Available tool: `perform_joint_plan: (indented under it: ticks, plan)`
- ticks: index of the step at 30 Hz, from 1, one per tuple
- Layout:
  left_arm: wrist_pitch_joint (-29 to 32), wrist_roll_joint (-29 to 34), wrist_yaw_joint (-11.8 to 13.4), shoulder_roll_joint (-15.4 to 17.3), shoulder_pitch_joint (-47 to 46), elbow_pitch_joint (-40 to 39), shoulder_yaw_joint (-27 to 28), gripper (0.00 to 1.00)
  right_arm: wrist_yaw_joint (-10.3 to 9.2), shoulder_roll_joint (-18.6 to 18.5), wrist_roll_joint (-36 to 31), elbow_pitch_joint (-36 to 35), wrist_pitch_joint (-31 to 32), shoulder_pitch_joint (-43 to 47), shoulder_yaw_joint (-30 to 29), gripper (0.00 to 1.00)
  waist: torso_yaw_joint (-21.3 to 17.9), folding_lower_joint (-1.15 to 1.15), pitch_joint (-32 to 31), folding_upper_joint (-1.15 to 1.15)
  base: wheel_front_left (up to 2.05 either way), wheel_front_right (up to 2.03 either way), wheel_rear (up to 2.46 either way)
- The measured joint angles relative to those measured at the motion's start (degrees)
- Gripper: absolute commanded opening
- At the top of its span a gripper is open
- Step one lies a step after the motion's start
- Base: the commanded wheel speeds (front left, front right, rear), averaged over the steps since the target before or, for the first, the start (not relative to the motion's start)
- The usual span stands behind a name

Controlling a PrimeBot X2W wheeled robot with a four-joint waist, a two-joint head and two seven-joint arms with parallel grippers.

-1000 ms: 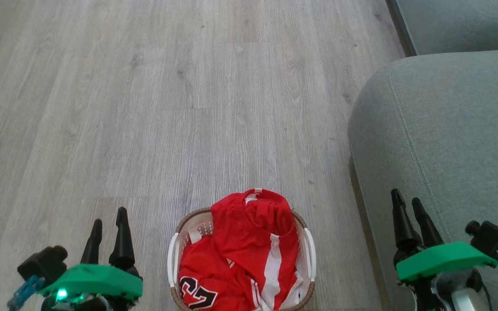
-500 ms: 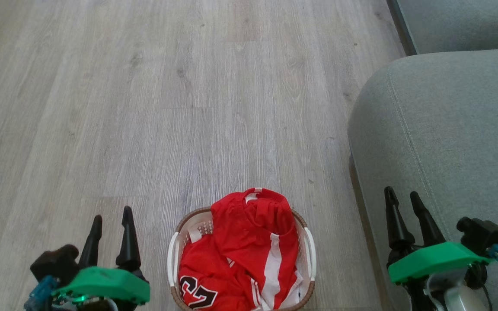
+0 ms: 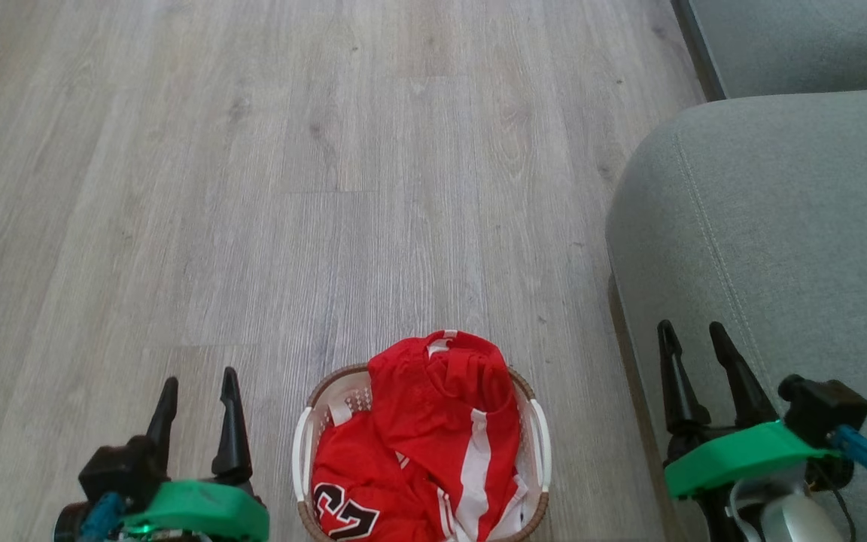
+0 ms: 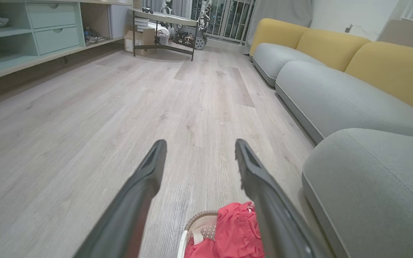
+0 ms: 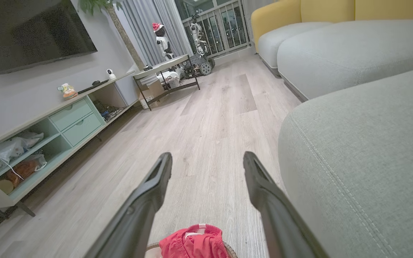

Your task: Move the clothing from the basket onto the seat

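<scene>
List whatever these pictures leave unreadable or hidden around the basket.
- Small oval white perforated basket: near end cut off by the head view's bottom edge.
- Bright red white-striped jersey: its number print is cut by that edge; whatever lies beneath is hidden by the fabric.
- Left wrist view: one finger of the open left claw covers part of the basket.

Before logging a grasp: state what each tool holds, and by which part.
Nothing. The left tool and right tool are open, empty; the jersey lies in the basket.

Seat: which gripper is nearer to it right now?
Right. The right gripper shows over the edge of the seat; the left gripper is past the basket, over the floor.
</scene>
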Motion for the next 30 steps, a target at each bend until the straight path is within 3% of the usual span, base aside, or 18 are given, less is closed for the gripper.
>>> perform_joint_plan:
  ticks: [17,30]
  plan:
    - [-2.94,7.91,0.77,0.29,1.7,0.36,-1.03,1.0,0.01,-0.01,-11.36,-1.0,-2.83,0.1,1.85,1.0,0.23,0.0,-0.65,0.0,0.0,0.0,0.0]
    - [-2.94,7.87,0.7,0.31,1.74,1.31,-1.07,1.0,0.02,-0.01,-11.66,-0.9,-2.83,0.1,1.88,1.0,0.21,0.0,-0.4,0.0,0.0,0.0,0.0]
